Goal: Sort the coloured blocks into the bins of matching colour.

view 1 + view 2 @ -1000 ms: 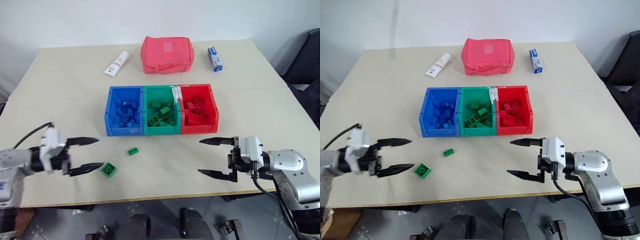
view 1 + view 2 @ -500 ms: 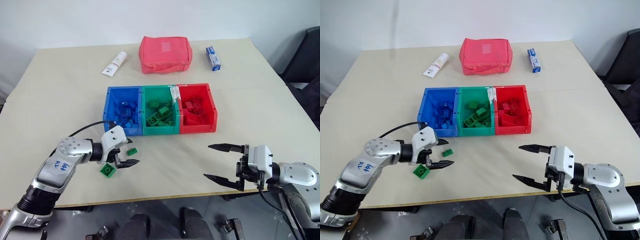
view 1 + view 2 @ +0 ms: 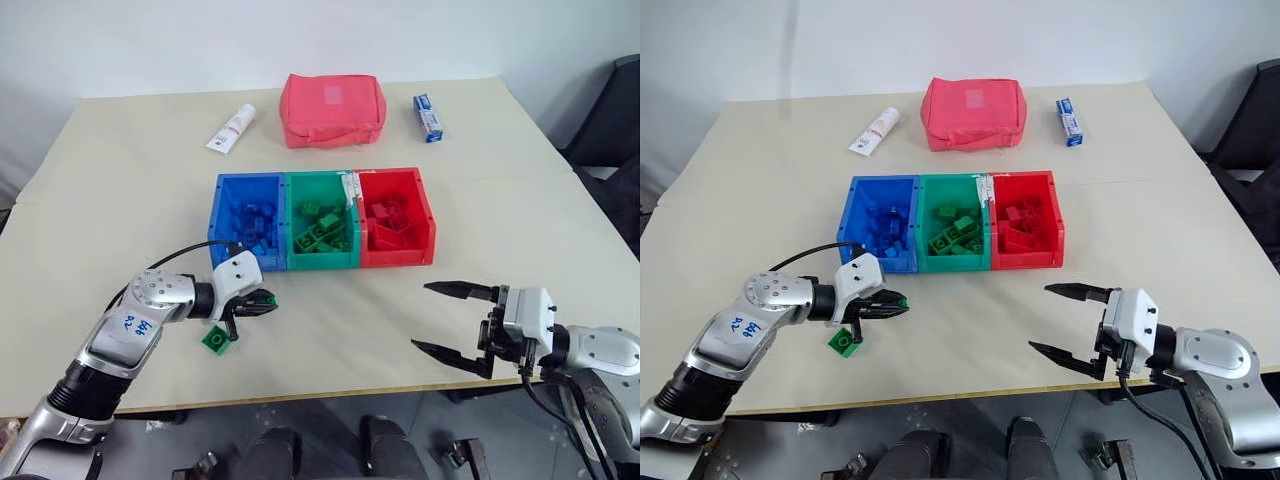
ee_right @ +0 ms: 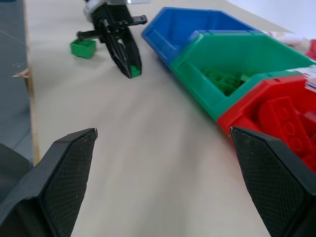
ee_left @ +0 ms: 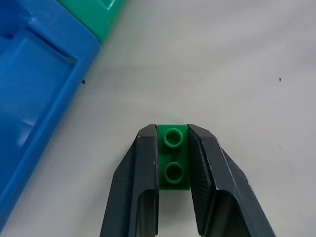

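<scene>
Green 2-stud block (image 5: 174, 159) sits on the table (image 3: 120, 180), just in front of the blue bin (image 3: 250, 222), clamped between the 2 black fingers of the left gripper (image 3: 262, 303). Left wrist view gives the detail the head views cannot: both studs face up and the pads press on the block's long sides, with the blue bin wall close by and a corner of the green bin (image 3: 322, 225) past it. A second, square green block (image 3: 216, 340) lies loose on the table just beside that gripper, nearer the front edge. Right gripper (image 3: 455, 324) hovers well apart over the table's front right area, jaws spread wide with nothing between them. Right wrist view looks across the table at the left gripper and its block, and into the green and red bin (image 3: 393, 220), each holding bricks. Along the far edge: red pouch (image 3: 333, 108), white tube (image 3: 232, 128), small blue box (image 3: 429, 117).
</scene>
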`<state>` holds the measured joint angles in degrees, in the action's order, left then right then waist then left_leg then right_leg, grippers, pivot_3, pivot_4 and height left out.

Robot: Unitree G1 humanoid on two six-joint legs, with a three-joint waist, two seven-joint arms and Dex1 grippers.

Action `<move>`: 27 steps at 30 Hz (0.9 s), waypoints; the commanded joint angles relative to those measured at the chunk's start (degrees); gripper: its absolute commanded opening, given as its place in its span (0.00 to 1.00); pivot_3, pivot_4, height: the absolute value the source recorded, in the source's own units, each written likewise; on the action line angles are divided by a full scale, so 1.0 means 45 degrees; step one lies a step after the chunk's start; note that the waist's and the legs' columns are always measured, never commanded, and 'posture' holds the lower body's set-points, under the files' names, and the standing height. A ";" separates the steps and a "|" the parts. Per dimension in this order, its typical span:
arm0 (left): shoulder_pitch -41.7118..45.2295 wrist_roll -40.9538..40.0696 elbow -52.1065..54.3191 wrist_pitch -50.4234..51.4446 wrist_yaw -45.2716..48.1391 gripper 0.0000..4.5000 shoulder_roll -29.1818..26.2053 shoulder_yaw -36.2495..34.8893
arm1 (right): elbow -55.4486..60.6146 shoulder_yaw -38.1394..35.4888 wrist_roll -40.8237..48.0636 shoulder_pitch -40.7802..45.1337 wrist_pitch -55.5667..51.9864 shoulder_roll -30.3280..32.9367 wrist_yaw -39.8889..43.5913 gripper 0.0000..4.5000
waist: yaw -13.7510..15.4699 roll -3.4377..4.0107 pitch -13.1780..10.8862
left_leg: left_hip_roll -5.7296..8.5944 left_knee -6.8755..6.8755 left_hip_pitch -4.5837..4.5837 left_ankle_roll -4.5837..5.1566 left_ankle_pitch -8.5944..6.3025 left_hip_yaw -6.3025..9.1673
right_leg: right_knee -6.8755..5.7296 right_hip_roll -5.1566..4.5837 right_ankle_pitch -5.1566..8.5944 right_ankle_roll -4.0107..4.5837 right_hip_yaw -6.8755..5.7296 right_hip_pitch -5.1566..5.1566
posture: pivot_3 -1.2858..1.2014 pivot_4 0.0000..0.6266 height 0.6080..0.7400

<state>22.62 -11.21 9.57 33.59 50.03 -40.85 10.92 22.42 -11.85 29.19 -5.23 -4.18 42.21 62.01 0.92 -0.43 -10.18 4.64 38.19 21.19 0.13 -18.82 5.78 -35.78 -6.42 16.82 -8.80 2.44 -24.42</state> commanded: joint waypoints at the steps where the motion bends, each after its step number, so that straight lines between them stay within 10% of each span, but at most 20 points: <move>1: 0.0846 -0.0557 -0.0017 0.0242 -0.0534 0.10 0.0890 -0.0687 | 0.0720 -0.0723 0.0458 -0.0174 -0.0069 -0.0445 -0.0942 1.00 | 0.0160 -0.0010 -0.0006 | 0.0000 0.0008 0.0004 0.0000 0.0000 0.0001 | 0.0000 0.0002 -0.0001 -0.0001 -0.0001 0.0000 | 0.52 0.24 1.00; 14: 0.6389 0.0139 -0.5551 -0.2343 -0.2583 0.10 0.5672 -0.0625 | 0.1783 -0.1859 0.0998 -0.0381 -0.0673 -0.1559 -0.3750 1.00 | 0.0226 -0.0024 -0.0003 | 0.0027 0.0050 0.0023 0.0005 0.0001 -0.0009 | -0.0006 0.0001 -0.0010 -0.0020 -0.0002 -0.0002 | 0.52 0.24 1.00; 27: 0.5189 -0.1224 -0.4580 -0.4100 0.0026 0.99 0.4309 -0.2150 | 0.1608 -0.1606 0.1050 -0.0149 -0.0578 -0.1115 -0.3163 1.00 | -0.0003 -0.0024 -0.0004 | 0.0009 0.0021 0.0021 0.0002 0.0004 -0.0011 | -0.0013 0.0007 -0.0010 -0.0020 0.0006 -0.0017 | 0.52 0.24 1.00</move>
<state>47.25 -14.44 -14.75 17.87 46.85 -19.18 3.98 28.94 -18.76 33.02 -6.83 -7.52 36.19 46.39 0.91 -0.54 -10.20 4.65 38.29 21.28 0.13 -18.80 5.74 -35.84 -6.37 16.77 -8.89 2.46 -24.50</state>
